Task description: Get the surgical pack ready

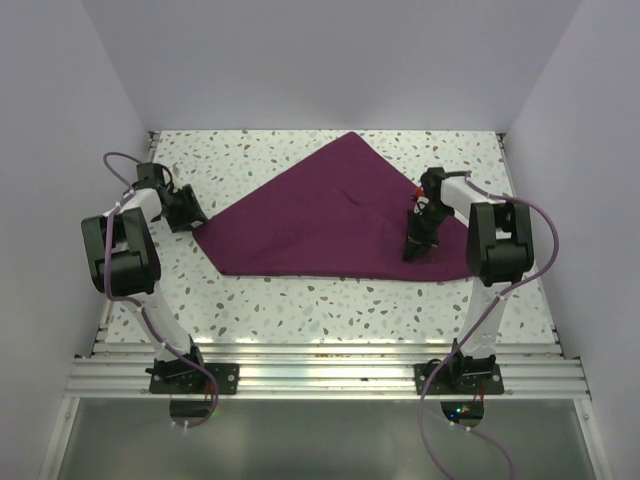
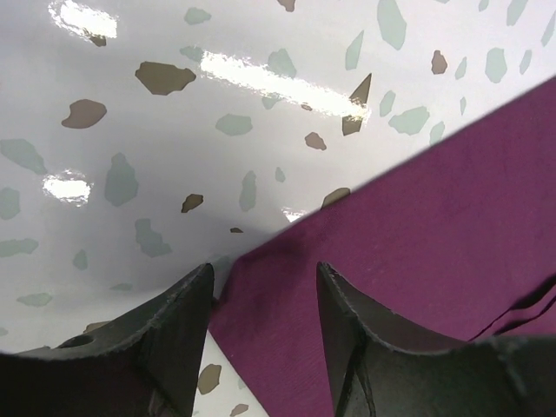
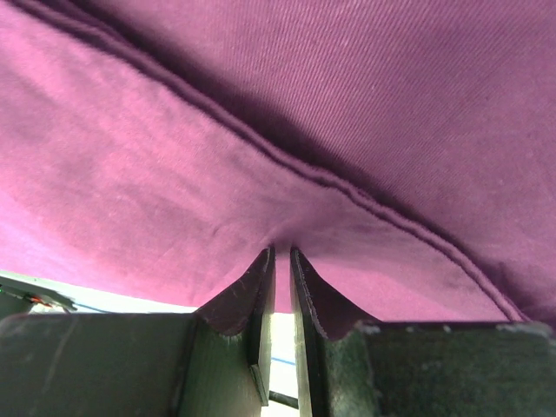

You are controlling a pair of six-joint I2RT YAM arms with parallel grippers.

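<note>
**Desk lead:** Where's the pack right now?

**Me:** All I can see of it is the purple cloth (image 1: 330, 215), folded into a rough triangle across the middle of the speckled desk (image 1: 300, 310). No tray, instruments or gauze show in any of my views.

**Desk lead:** And your jaws?

**Me:** The right jaws are pinched almost together on a pucker of the cloth near its front right edge, and the fabric gathers at their tips. The left jaws stand apart, low over the desk, with the cloth's left corner lying between them.

**Desk lead:** So what's the step?

**Me:** I'd say it's taking that left corner so both arms can carry the sheet. To do it well, I'd slide one jaw under the hem rather than shove the corner along the glossy desk. I'd close squarely on all the layers there and test the hold before lifting. After that I'd move both arms together and level, because the right pinch looks thin and could slip.
</note>
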